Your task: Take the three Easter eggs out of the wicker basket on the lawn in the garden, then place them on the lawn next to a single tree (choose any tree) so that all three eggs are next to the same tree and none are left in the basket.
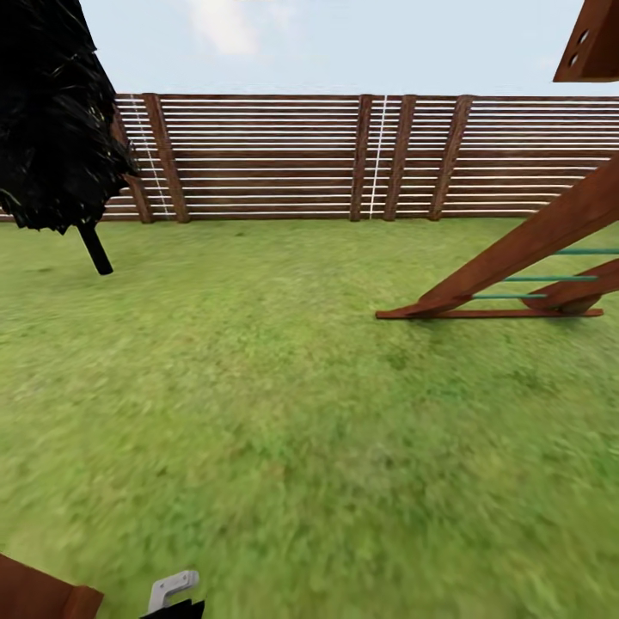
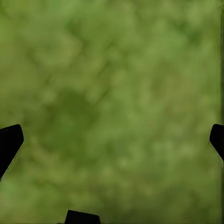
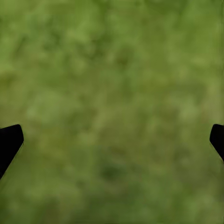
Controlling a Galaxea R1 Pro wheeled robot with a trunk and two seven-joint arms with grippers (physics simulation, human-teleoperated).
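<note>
The lawn [image 1: 284, 413] spreads out ahead as mottled green grass. The Easter eggs and the wicker basket are out of view. A ragged blackish canopy [image 1: 52, 120] on a short dark leaning stem [image 1: 94, 249] stands at the far left near the fence; I cannot tell whether it is the tree. My left gripper [image 2: 113, 140] hangs open over bare grass, its dark fingertips [image 2: 9, 142] wide apart with nothing between them. My right gripper [image 3: 113, 140] is open too, over plain grass.
A brown slatted wooden fence [image 1: 344, 155] closes the far side of the garden. A sloping wooden play frame [image 1: 516, 275] with teal rungs stands on the right, and a brown beam [image 1: 593, 43] hangs at the top right. A brown wooden piece [image 1: 34, 593] sits at the lower left corner.
</note>
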